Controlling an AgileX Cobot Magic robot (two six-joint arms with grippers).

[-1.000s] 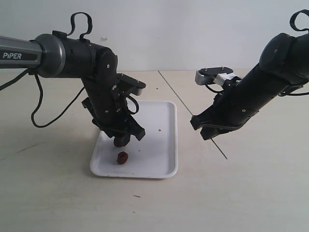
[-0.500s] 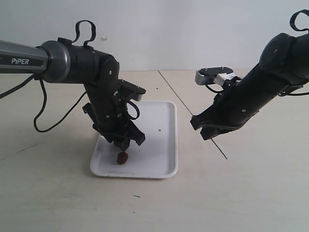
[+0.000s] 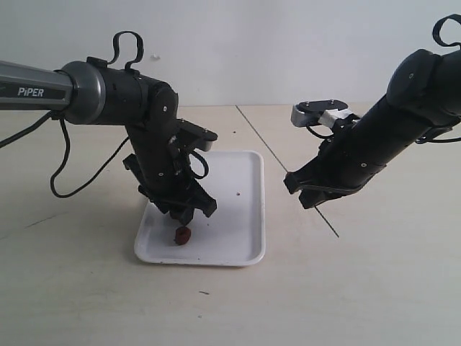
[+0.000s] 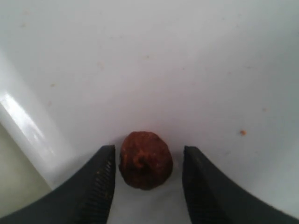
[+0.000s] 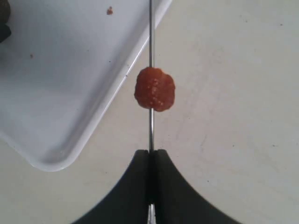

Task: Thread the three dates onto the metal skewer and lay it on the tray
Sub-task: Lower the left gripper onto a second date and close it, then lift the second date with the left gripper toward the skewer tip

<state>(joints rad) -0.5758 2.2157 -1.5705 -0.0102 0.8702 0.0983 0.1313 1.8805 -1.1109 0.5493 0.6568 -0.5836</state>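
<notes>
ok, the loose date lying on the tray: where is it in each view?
Exterior: loose date sits left of centre on the tray, just under the left tool.
Left wrist: low centre, between the tool's fingers.
Right wrist: not in it; the skewered date on the skewer is another one.
Shared landmark: red crumb on the tray.

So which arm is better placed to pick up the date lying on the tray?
Left. The left pincer is open around the date on the tray; the right pincer is shut on the skewer.
</notes>
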